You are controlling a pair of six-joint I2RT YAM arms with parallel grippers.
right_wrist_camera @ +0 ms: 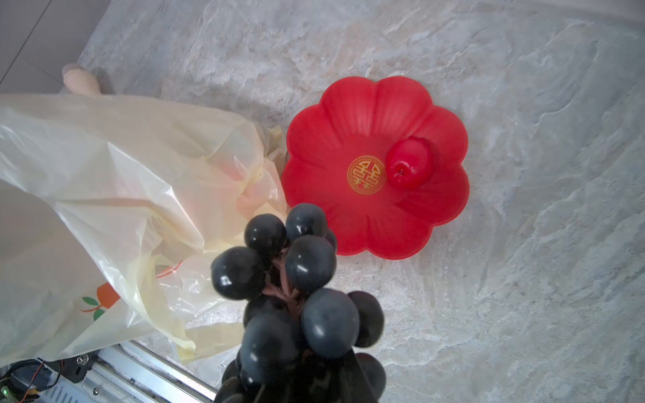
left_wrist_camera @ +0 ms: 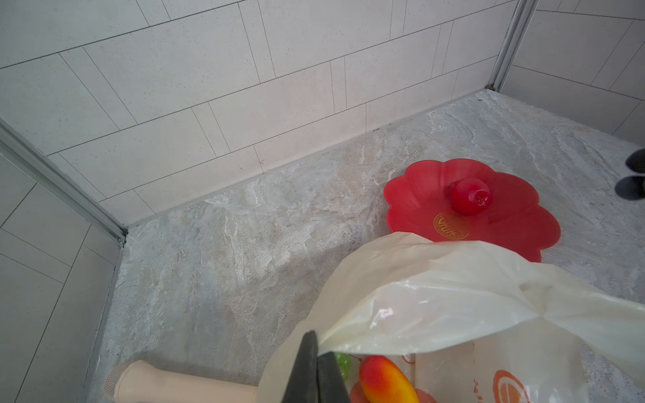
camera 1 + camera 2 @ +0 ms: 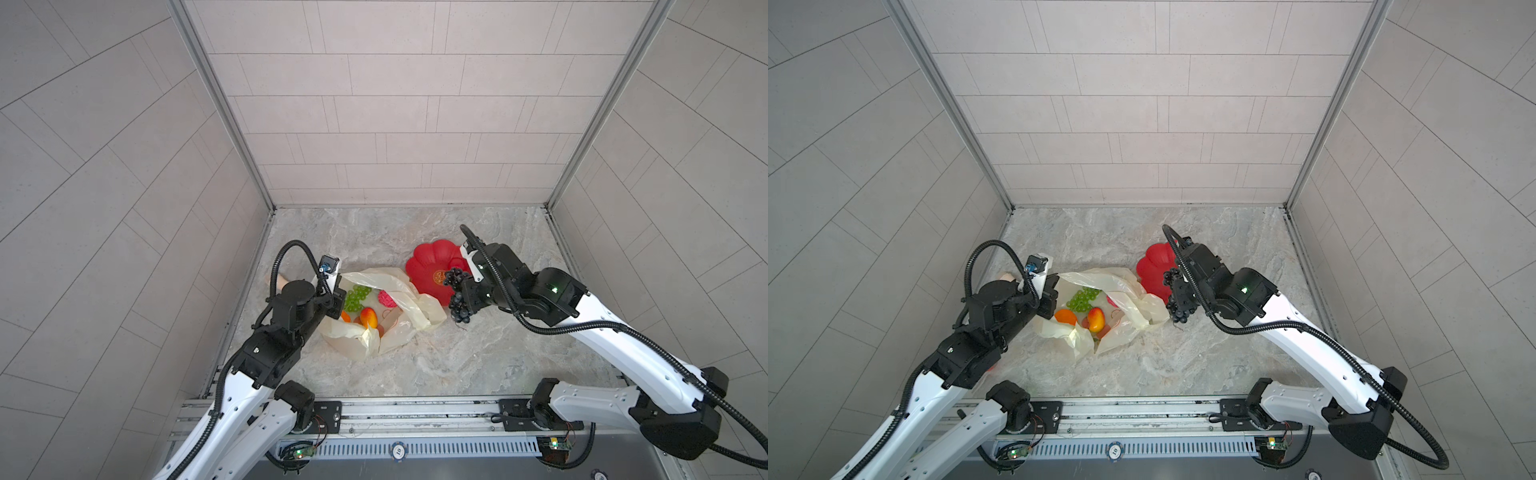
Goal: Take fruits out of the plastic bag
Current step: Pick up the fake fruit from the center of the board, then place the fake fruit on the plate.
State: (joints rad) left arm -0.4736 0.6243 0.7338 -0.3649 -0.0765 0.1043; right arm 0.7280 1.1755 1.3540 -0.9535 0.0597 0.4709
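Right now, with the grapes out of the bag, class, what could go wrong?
1. The grapes dangle from the right hand at the edge of the plate, not its middle; dropped now, they may miss.
2. Landing grapes could knock the apple off it.
3. The left hand grips the bag only by its edge; it may slip.

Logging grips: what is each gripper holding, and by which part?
Right gripper: dark purple toy grape bunch, near its middle; left gripper: pale yellow plastic bag, at its rim.

Crinkly plastic bag [image 1: 104,157]; glossy grape bunch [image 1: 310,261]; plate [image 1: 349,115] seemingly smooth plastic.
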